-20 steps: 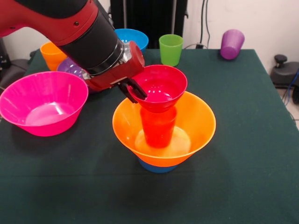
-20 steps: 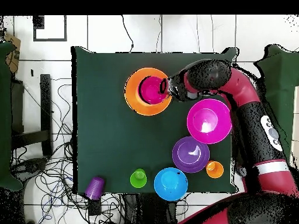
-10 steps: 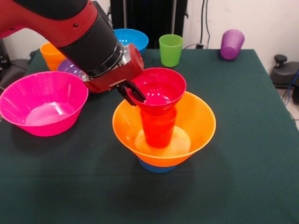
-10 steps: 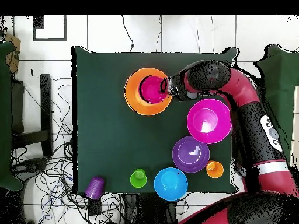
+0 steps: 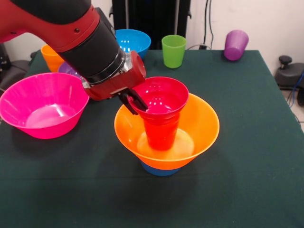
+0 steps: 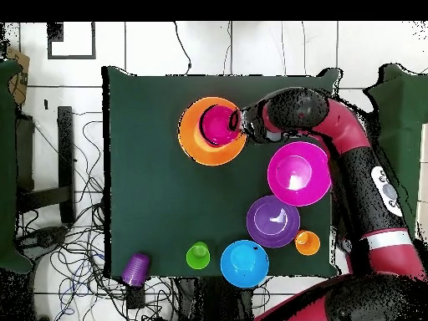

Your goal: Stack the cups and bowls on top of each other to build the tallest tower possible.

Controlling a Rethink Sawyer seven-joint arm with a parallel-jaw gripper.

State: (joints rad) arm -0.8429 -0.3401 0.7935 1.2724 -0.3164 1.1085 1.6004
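Observation:
My gripper (image 5: 137, 102) is shut on the near-left rim of the small red bowl (image 5: 164, 95). The red bowl's base meets the mouth of the red-orange cup (image 5: 161, 135). That cup stands upright inside the large orange bowl (image 5: 204, 121), which rests on the small light-blue bowl (image 5: 159, 170); together these form the tower. From overhead, the gripper (image 6: 237, 125) sits at the right edge of the red bowl (image 6: 217, 125), which lies within the orange bowl (image 6: 191, 134).
A large pink bowl (image 5: 28, 95) stands left of the tower. Behind the arm are the yellow-orange cup (image 5: 51, 56), a partly hidden purple bowl (image 5: 71, 70) and the blue bowl (image 5: 133, 40). The green cup (image 5: 173, 50) and purple cup (image 5: 236, 44) stand at the far edge.
The gripper has lowered the red bowl from above the tower until its base reaches the red-orange cup's mouth. Nothing else has moved.

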